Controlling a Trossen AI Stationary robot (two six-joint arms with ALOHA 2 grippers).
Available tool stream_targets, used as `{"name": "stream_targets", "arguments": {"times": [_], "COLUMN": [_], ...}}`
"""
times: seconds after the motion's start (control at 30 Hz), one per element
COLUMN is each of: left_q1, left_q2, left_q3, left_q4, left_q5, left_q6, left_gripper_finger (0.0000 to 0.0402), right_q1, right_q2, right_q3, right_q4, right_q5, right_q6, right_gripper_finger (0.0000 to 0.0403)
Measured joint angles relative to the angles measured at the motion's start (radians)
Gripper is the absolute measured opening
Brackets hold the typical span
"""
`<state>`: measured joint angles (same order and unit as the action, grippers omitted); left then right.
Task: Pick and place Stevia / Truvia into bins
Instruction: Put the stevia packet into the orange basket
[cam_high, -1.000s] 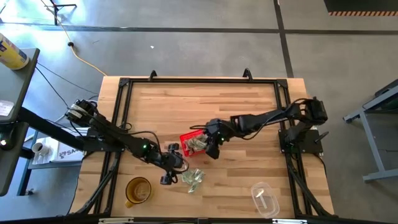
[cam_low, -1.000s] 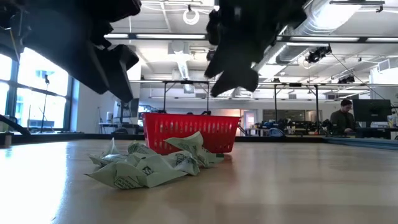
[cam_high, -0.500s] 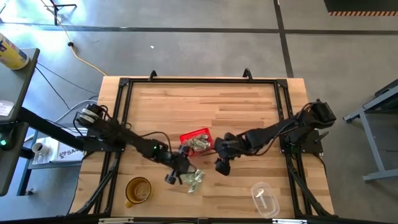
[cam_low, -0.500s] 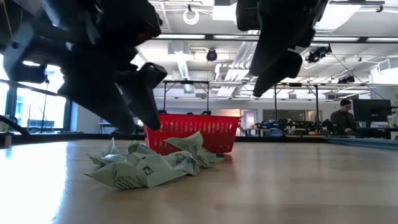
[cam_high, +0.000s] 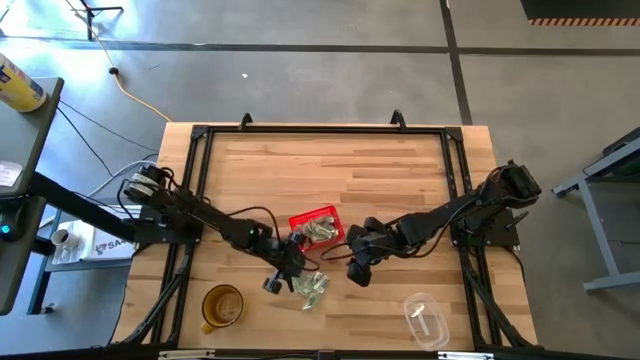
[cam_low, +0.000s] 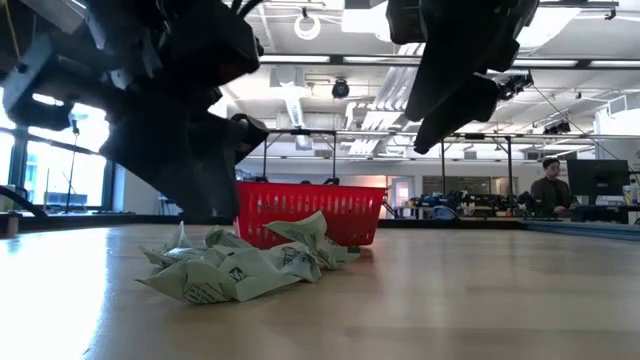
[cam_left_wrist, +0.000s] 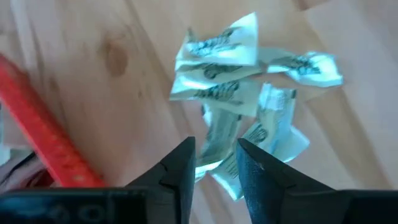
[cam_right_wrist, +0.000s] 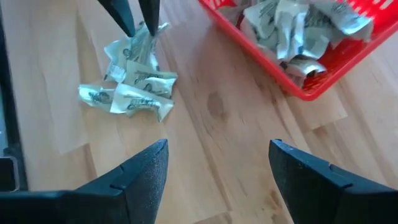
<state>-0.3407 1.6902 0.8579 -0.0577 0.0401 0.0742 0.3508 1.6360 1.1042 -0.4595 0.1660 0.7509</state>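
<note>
Several crumpled pale green and white packets lie in a pile (cam_high: 312, 288) (cam_low: 240, 265) (cam_left_wrist: 236, 93) (cam_right_wrist: 132, 87) on the wood, just near-side of the red basket (cam_high: 316, 227) (cam_low: 310, 212) (cam_right_wrist: 311, 56). More packets fill the basket. My left gripper (cam_high: 288, 282) (cam_left_wrist: 216, 155) is low over the pile's left edge, open by a narrow gap, one finger on either side of a packet (cam_left_wrist: 219, 134). My right gripper (cam_high: 358, 268) (cam_right_wrist: 217, 146) hangs wide open above bare wood to the right of the pile, holding nothing. My left gripper comes at the pile from above, slanting down, its fingers (cam_right_wrist: 148, 14) astride one packet at the pile's edge (cam_right_wrist: 138, 38). I cannot tell whether the fingers touch the paper. The packet lies on the table with the rest.
An amber cup (cam_high: 222, 305) stands near the table's near-left edge and a clear cup (cam_high: 425, 320) lies near the near-right corner. Bare wood stretches toward the far edge. In the low view a person (cam_low: 555, 185) sits in the room beyond the table.
My right gripper has left the spot over the basket and moved toward the near edge, to the right of the pile. My left gripper has moved right and down onto the pile's left edge. The pile and the basket have stayed put.
</note>
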Motion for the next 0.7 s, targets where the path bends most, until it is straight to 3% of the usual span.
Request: {"name": "stream_targets", "arguments": {"times": [0.17, 0.33, 0.47, 0.63, 0.7], "left_q1": [0.0, 0.0, 0.0, 0.0, 0.0], "left_q2": [0.03, 0.06, 0.061, 0.062, 0.062], "left_q3": [0.0, 0.002, 0.01, 0.05, 0.079], "left_q4": [-0.004, 0.002, -0.032, -0.094, -0.133], "left_q5": [-0.026, 0.003, -0.004, -0.006, -0.006], "left_q6": [0.0, 0.0, -0.004, -0.006, -0.007], "left_gripper_finger": [0.0169, 0.0154, 0.0114, 0.0029, 0.0022], "right_q1": [-0.004, -0.004, -0.004, -0.004, -0.004], "right_q2": [0.0, 0.0, 0.001, 0.001, 0.001], "right_q3": [0.0, 0.0, 0.0, 0.0, 0.0], "right_q4": [0.0, -0.005, -0.018, -0.04, -0.041], "right_q5": [0.034, 0.034, 0.037, 0.05, 0.058], "right_q6": [-0.012, -0.014, -0.01, -0.01, -0.01], "right_gripper_finger": [0.0268, 0.0268, 0.0268, 0.0268, 0.0268]}}
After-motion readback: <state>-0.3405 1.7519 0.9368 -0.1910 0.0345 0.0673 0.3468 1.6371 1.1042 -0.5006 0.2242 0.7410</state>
